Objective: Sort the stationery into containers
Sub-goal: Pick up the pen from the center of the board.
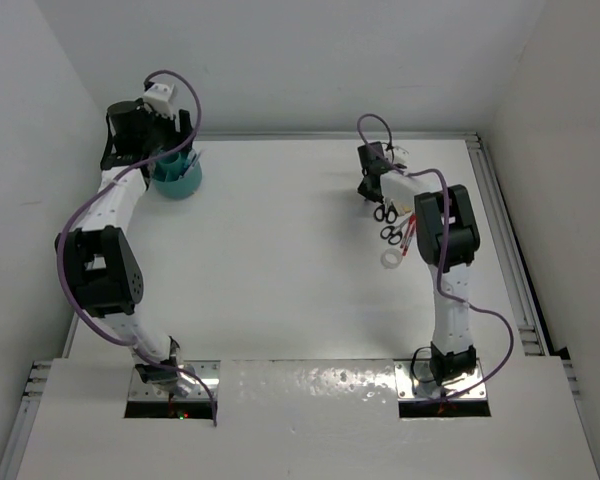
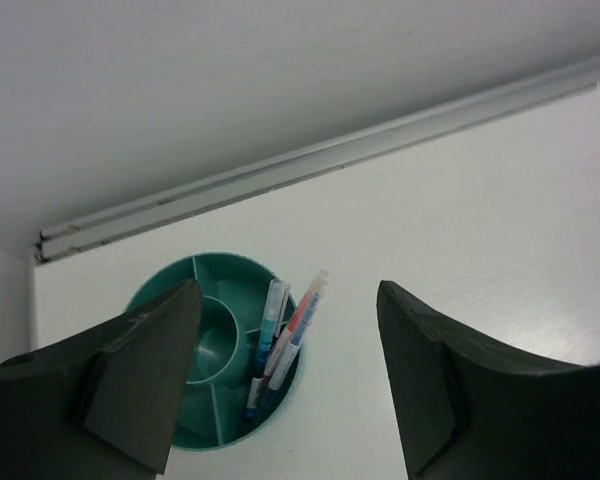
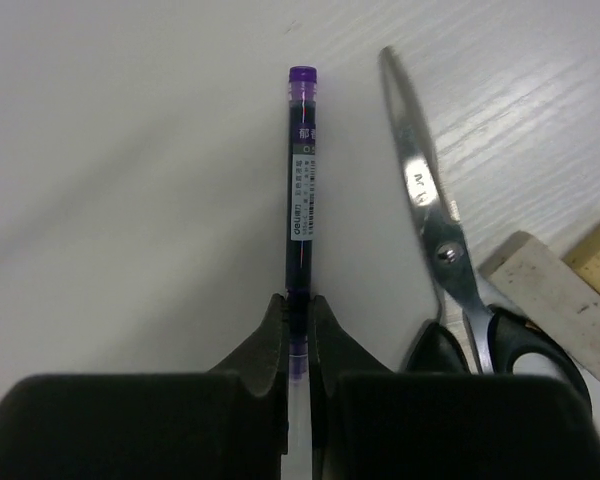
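Observation:
My right gripper (image 3: 299,312) is shut on a dark purple pen (image 3: 300,190) that lies on the table and points away from me. Right of the pen lie black-handled scissors (image 3: 435,215) and a beige block (image 3: 555,300). In the top view the right gripper (image 1: 371,178) sits at the far right by the two scissors (image 1: 385,213), thin red pens (image 1: 408,236) and a clear tape ring (image 1: 391,260). My left gripper (image 2: 288,305) hangs open over the round teal organiser (image 2: 216,350), which holds several blue and red pens (image 2: 280,340) in one outer compartment.
A metal rail (image 2: 330,160) runs along the table's far edge just behind the organiser (image 1: 177,178). A yellowish block (image 3: 598,258) lies beside the beige one. White walls close in the table on the left, back and right.

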